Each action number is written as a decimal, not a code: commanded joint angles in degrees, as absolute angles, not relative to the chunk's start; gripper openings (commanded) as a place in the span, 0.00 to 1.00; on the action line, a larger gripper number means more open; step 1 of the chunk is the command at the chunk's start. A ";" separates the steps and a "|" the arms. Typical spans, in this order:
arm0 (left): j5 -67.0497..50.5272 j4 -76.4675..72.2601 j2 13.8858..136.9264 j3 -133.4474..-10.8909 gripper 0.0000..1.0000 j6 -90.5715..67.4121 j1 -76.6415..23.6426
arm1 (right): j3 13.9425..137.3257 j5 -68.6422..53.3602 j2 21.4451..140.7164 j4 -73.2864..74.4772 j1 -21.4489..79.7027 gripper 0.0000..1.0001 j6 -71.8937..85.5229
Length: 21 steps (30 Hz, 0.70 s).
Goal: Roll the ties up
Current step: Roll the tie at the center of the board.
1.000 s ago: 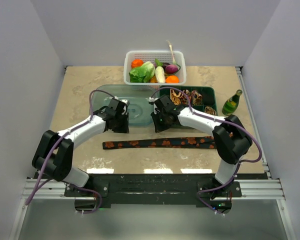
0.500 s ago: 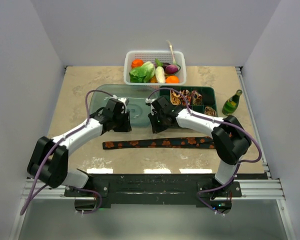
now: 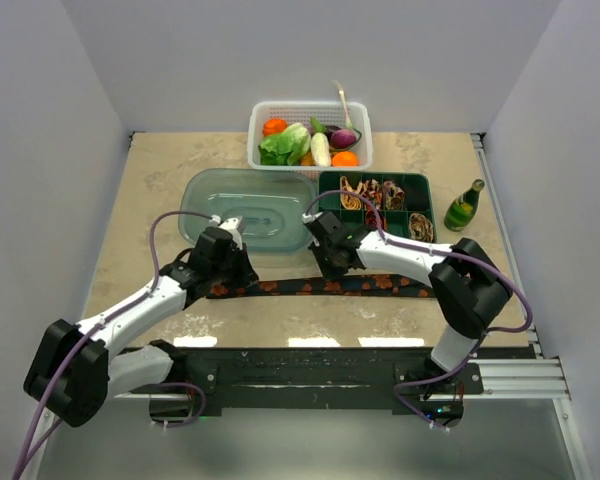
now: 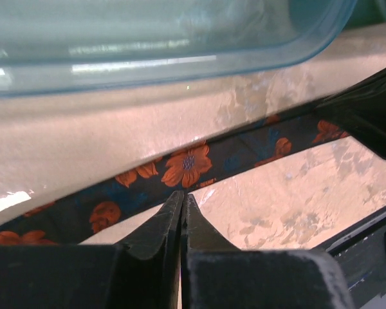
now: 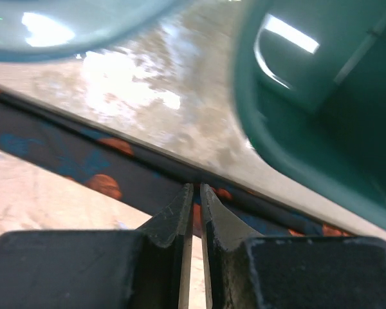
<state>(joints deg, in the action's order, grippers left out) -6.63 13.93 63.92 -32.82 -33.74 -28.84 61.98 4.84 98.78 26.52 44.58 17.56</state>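
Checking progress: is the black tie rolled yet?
No, the black tie lies stretched out flat across the table.

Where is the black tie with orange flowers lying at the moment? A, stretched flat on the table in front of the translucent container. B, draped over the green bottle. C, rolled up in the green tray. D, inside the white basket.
A: the top view shows the black tie laid out straight on the table, just on the near side of the translucent container.
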 commanded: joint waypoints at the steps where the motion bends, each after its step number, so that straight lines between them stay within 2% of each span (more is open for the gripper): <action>1: -7.21 4.07 67.32 -31.12 0.00 -37.26 -30.67 | 60.38 11.33 95.71 27.07 44.47 0.12 20.82; 11: -4.75 -3.16 78.04 -31.11 0.00 -38.41 -33.31 | 56.78 13.01 95.36 27.77 44.47 0.11 21.80; 21: -3.69 -3.51 78.05 -27.52 0.00 -39.28 -35.15 | 53.26 12.48 93.26 30.49 44.56 0.10 23.03</action>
<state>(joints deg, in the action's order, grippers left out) -4.86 -1.15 78.85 -29.10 -38.22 -34.06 55.09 11.40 95.22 26.76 44.58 21.87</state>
